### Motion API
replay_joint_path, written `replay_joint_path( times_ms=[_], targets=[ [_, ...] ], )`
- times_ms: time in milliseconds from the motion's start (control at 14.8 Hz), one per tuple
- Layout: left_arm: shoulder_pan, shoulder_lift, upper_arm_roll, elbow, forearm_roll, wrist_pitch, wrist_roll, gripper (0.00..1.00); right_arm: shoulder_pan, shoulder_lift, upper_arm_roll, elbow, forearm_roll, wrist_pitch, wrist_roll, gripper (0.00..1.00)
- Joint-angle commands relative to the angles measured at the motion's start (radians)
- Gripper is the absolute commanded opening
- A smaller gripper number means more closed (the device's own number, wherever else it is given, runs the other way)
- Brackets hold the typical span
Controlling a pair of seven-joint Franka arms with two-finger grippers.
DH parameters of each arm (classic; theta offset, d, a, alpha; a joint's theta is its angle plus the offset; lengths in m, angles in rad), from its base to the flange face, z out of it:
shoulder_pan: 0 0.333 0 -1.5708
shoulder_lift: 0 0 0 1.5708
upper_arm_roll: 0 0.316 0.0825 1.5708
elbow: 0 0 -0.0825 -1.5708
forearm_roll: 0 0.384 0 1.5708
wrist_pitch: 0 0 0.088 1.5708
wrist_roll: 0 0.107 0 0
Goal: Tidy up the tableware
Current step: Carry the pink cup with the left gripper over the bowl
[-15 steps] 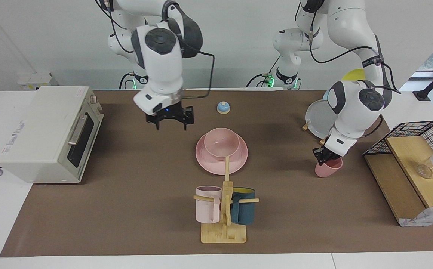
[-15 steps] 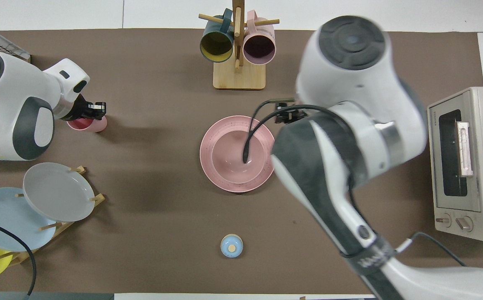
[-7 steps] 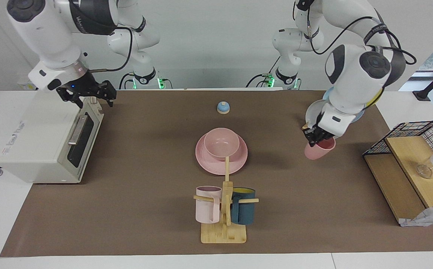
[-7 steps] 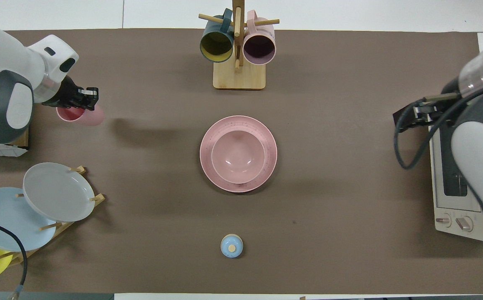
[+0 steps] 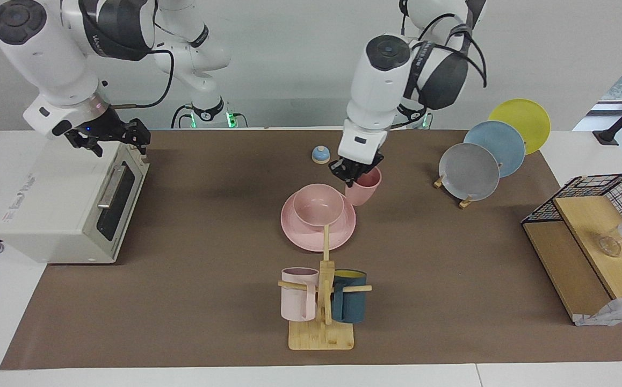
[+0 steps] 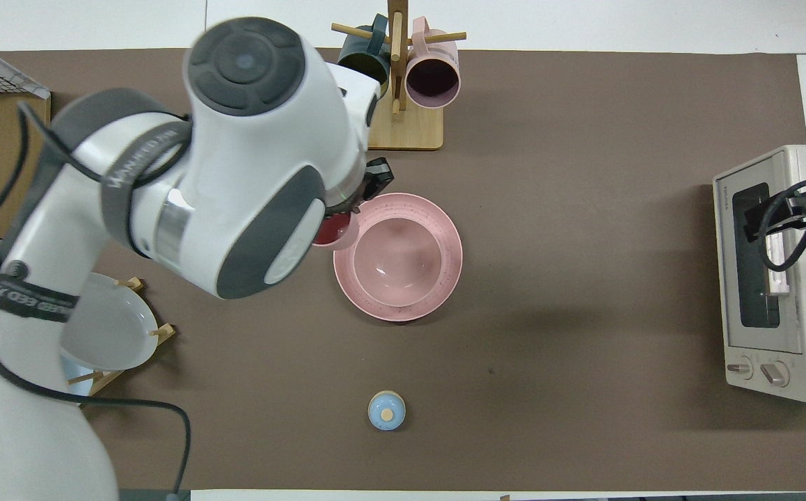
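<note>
The matte pink plate [image 5: 301, 237] lies mid-table with the pink bowl [image 5: 319, 207] standing on it; both also show in the overhead view, the plate [image 6: 375, 306] and the bowl [image 6: 397, 259]. My left gripper [image 5: 355, 171] is shut on the rim of the small pink cup [image 5: 363, 186]. It holds the cup upright in the air over the plate's edge, beside the bowl, toward the left arm's end. In the overhead view my left arm covers most of the cup [image 6: 337, 235]. My right gripper [image 5: 111, 141] is open and empty over the toaster oven.
A toaster oven [image 5: 69, 193] stands at the right arm's end. A wooden mug tree [image 5: 322, 333] holds a pale pink and a teal mug. A rack holds grey, blue and yellow plates [image 5: 469, 172]. There is also a blue bell [image 5: 320, 155] and a wire shelf [image 5: 595, 231].
My left gripper lifted the pink cup off the table and carried it from the left arm's end to beside the bowl. My right arm swung away from the plate to over the toaster oven.
</note>
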Motion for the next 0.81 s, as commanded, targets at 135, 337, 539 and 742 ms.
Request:
replay_joint_path(
  times_ms=[135, 337, 539, 742],
  targets=[
    [-0.071, 0.067, 0.021, -0.023, 0.044, 0.104, -0.099, 0.00, -0.049, -0.044, 0.023, -0.056, 0.024, 0.010, -0.035, 1.00],
    [-0.075, 0.096, 0.021, -0.037, 0.046, 0.123, -0.116, 0.00, -0.049, -0.045, 0.075, -0.047, 0.026, 0.005, -0.049, 1.00],
    [-0.094, 0.124, 0.021, -0.048, 0.049, 0.164, -0.153, 0.00, -0.054, -0.047, 0.143, -0.021, 0.026, -0.006, -0.034, 1.00],
    [-0.097, 0.125, 0.021, -0.086, 0.049, 0.193, -0.156, 0.00, -0.062, -0.062, 0.137, -0.029, 0.029, -0.053, -0.006, 1.00]
  ],
)
